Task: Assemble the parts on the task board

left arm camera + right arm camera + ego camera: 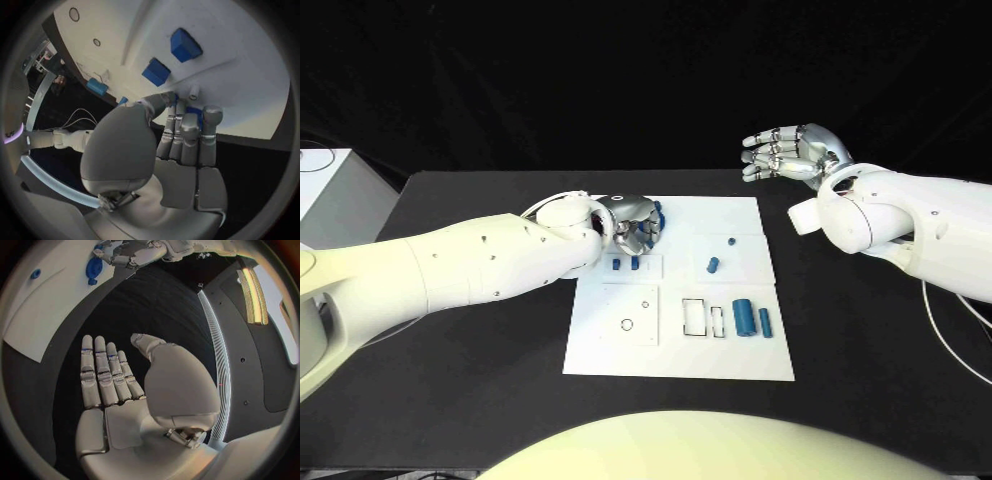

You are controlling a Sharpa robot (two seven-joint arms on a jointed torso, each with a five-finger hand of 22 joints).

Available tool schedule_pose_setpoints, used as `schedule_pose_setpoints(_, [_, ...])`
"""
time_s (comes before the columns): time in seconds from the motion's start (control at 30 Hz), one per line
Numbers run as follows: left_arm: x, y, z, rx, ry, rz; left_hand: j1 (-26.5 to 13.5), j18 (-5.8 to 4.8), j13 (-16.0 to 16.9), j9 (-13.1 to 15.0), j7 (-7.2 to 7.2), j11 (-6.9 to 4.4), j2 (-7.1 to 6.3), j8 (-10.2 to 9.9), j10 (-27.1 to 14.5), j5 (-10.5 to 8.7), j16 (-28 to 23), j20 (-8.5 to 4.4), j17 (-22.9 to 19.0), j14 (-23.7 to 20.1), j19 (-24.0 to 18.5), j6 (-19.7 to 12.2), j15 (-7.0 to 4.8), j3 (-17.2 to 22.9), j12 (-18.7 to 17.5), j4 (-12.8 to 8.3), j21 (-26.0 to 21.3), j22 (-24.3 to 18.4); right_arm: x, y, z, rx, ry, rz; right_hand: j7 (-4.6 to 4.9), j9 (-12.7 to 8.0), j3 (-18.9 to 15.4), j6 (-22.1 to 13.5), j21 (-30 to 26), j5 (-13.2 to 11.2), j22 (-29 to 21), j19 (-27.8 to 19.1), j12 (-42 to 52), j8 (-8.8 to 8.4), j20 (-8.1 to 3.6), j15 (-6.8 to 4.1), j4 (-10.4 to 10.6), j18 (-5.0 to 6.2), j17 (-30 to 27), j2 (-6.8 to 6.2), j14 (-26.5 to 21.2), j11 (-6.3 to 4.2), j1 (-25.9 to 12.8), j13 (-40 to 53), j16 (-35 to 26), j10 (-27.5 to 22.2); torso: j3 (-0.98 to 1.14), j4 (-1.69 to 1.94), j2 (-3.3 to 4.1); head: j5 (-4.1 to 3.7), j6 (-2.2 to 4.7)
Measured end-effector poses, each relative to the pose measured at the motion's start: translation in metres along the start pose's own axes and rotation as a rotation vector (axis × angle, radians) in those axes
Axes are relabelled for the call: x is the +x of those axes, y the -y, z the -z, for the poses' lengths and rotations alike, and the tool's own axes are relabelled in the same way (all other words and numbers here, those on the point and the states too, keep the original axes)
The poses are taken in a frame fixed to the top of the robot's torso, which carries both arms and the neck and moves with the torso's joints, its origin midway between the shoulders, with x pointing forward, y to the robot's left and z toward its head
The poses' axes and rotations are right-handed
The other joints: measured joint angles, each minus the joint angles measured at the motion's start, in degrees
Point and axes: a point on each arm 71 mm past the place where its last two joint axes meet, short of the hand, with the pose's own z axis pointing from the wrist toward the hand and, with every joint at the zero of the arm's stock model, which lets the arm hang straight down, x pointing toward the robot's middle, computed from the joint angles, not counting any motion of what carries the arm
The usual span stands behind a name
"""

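The left hand is reaching over the far-left corner of the task board, its fingers curling down around a blue part at the board's far edge. In the left wrist view the fingertips are lying close together against a blue piece, but whether they are actually clamping it I cannot tell. Probably it is working there because that part needs lifting or seating.

The right hand is hovering beyond the board's far-right corner, over bare black table, fingers loosely bent, close together and holding nothing — seemingly parked clear of the work.

The other parts are sitting well apart on the board: two small blue pieces just near of the left hand, two small pieces mid-board, and two upright blue cylinders toward the right edge beside rectangular outlines.

Open room is lying on the near and right sides of the board; the left hand is working tight against the far edge, where a nudged part could slide off onto the table.
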Motion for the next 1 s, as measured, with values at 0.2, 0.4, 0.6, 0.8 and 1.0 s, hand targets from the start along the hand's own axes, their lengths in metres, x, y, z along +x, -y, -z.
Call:
schedule_pose_setpoints(0.2, [0.000, 0.000, 0.000, 0.001, 0.001, 0.003, -0.4, -0.91, -0.3, 0.0, -0.12, -0.12, 0.57, 0.0, 1.1, 0.00, 1.0, 0.10, 1.1, 1.3, 1.7, 1.0, -0.25, 0.1, -0.3, -0.2, 1.4, 1.9, 0.000, 0.000, 0.000, 0.000, 0.001, 0.000, 0.21, 0.0, 0.0, 0.2, 0.0, 0.0, 0.0, 0.0, 0.0, 0.00, 0.00, 0.00, 0.0, 0.00, 0.0, 0.00, 0.0, 0.00, 0.0, -0.1, 0.0, 0.0, -0.02, 0.03, 0.00, -0.24, 0.00])
schedule_pose_setpoints(0.4, [0.000, -0.001, 0.000, 0.002, 0.005, 0.008, -1.0, -0.91, -0.2, 0.3, -0.44, -0.46, 1.28, -0.2, 2.7, -0.02, 1.7, -0.21, 2.4, 2.6, 3.5, 2.5, -0.59, 0.1, -0.7, 0.3, 2.5, 3.5, -0.001, 0.000, 0.000, 0.000, 0.001, 0.000, 0.21, 0.0, 0.0, 0.2, 0.0, 0.0, 0.0, 0.0, 0.0, 0.00, 0.00, 0.00, 0.0, 0.00, 0.0, 0.00, 0.0, 0.00, 0.0, -0.1, 0.0, 0.0, -0.02, 0.06, 0.00, -0.36, -0.01])
schedule_pose_setpoints(0.6, [0.000, -0.002, 0.003, -0.001, 0.019, 0.020, -1.1, -0.90, -0.2, 0.4, -0.51, -0.55, 1.38, 0.1, 3.2, -0.04, 1.9, -0.32, 3.1, 3.2, 4.0, 3.0, -0.69, 0.1, -1.7, 0.3, 2.7, 3.9, 0.000, 0.000, 0.000, 0.000, 0.001, 0.000, 0.21, 0.0, 0.0, 0.2, 0.0, 0.0, 0.0, 0.0, 0.0, 0.00, 0.00, 0.00, 0.0, 0.00, 0.0, 0.00, 0.0, 0.00, 0.0, -0.1, 0.0, 0.0, -0.05, 0.05, -0.01, -0.40, -0.01])
schedule_pose_setpoints(0.8, [-0.017, -0.005, 0.009, -0.009, 0.077, 0.061, -1.1, -0.90, -0.4, 0.5, -0.51, -0.43, 1.38, 0.1, 3.5, -0.04, 1.9, -0.32, 3.1, 3.4, 4.0, 3.0, -0.48, 0.1, -2.3, 0.3, 2.7, 3.7, -0.001, 0.000, 0.000, 0.001, 0.002, 0.001, 0.21, 0.0, 0.0, 0.2, 0.0, 0.0, 0.0, 0.0, 0.0, 0.00, 0.00, 0.00, 0.0, 0.00, 0.0, 0.00, 0.0, 0.00, 0.0, -0.1, 0.0, 0.0, -0.09, -0.03, 0.04, -0.59, -0.01])
schedule_pose_setpoints(1.0, [-0.035, -0.005, 0.018, -0.013, 0.120, 0.109, -1.1, -0.90, -0.5, 0.5, -0.30, -0.23, 1.38, -0.2, 3.7, -0.04, 1.9, -0.32, 3.2, 3.6, 4.0, 3.2, -0.70, 0.1, -2.7, 0.2, 2.7, 3.7, -0.001, 0.000, 0.000, 0.002, 0.002, 0.001, 0.21, -0.1, 0.0, 0.2, 0.0, 0.0, -0.2, 0.0, 0.2, 0.00, 0.00, 0.20, 0.0, 0.00, -0.1, 0.23, 0.2, 0.00, -0.2, -0.2, 0.0, 0.0, -0.05, 0.03, -0.01, -0.70, -0.01])
